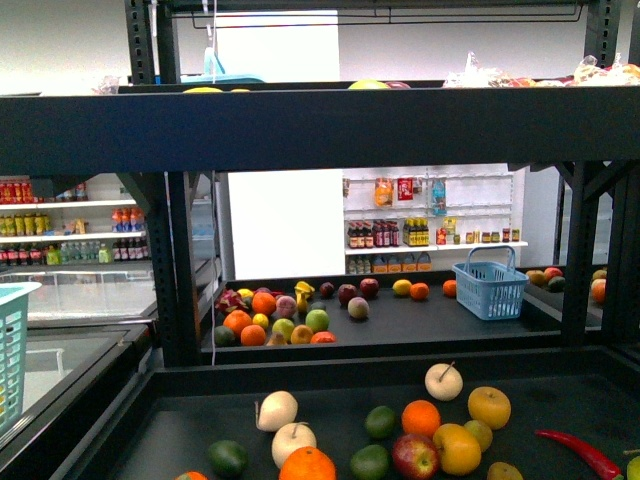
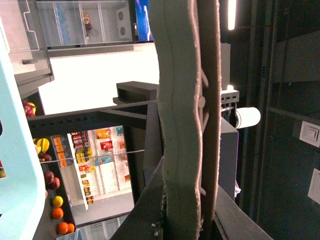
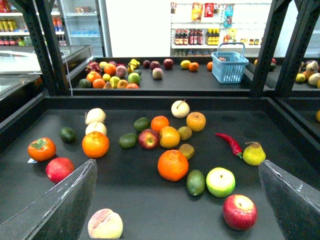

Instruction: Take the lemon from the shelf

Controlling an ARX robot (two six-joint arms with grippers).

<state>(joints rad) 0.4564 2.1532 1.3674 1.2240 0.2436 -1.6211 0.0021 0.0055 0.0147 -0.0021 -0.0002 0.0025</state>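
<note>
Showing one red chili (image 3: 229,143), one yellow pear (image 3: 254,154) on shelf (image 3: 150,200).

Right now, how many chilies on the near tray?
1: the chili lies on the right of the tray, next to the pear. None seen elsewhere; the far fruit piles could hide some.

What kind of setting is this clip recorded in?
Most likely a mock grocery store or a shop's produce section: loose fruit spread on a black shelf, white wall shelves of bottles behind, and a blue shopping basket on the far tier.
</note>
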